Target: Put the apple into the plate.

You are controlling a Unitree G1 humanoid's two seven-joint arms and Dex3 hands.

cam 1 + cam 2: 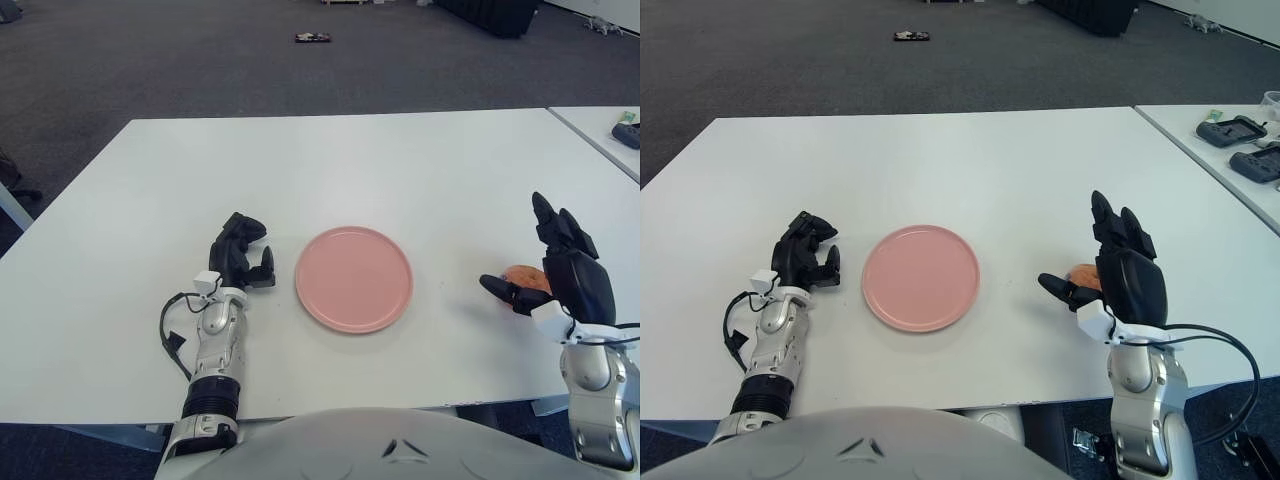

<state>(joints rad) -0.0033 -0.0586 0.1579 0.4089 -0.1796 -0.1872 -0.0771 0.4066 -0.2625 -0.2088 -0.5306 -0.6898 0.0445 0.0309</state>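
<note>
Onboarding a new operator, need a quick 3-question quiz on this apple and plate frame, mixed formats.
1. True or false: the apple already lies on the plate.
2. Which hand is open beside the apple? A) left hand B) right hand
3. Fill in: the plate is ____ in colour.

Key
1. False: the apple is on the table, right of the plate.
2. B: fingers spread, not closed on the apple. The left hand shows left of the plate.
3. Pink.
</note>
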